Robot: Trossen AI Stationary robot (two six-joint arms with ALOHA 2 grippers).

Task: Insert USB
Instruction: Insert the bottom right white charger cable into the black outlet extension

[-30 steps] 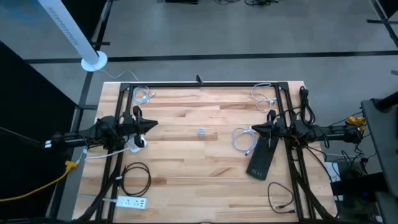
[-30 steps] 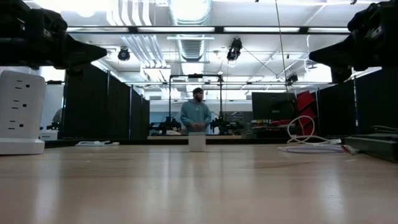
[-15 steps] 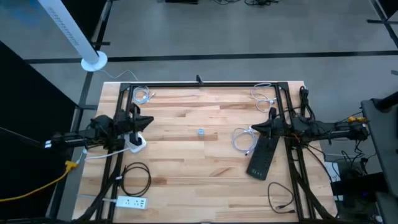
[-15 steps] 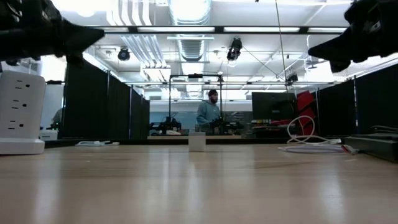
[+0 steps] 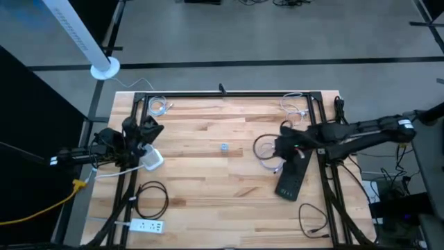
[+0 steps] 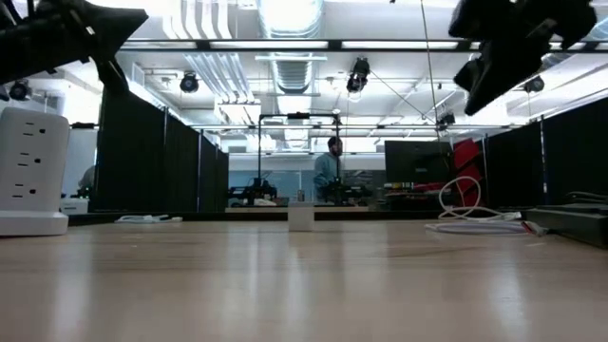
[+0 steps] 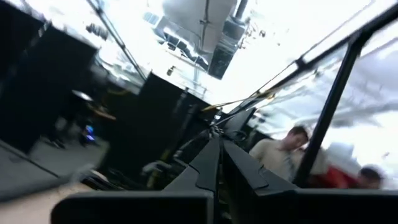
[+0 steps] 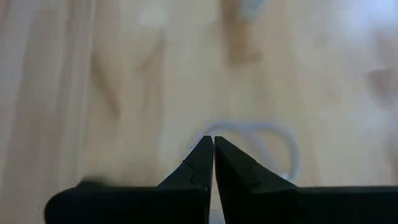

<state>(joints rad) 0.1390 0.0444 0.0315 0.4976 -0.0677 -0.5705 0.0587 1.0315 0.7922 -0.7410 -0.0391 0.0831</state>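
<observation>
**Insert USB: both claws closed and empty, right arm over the cable**

Left side of the worktop: the left claw is raised near the left edge, fingers pressed together and holding nothing. Its wrist view looks up into the room, so the arm is likely parked clear of the work area. Just beside it sits a white multi-outlet charger block. A white power strip and a black coiled cable lie near the front-left corner.

Centre: a small white cube-shaped item stands alone; its type cannot be determined from these views.

Right side: the right claw is extended inward, fingers fully closed and empty, pointing down at the worktop. Directly beneath and beside it lies the white USB cable, a thin loose coil; its plug cannot be clearly resolved. The black power strip lies touching or just beside the coil, probably the receiving socket. This position suits a descent onto the cable, for which the claw must first be opened.
</observation>
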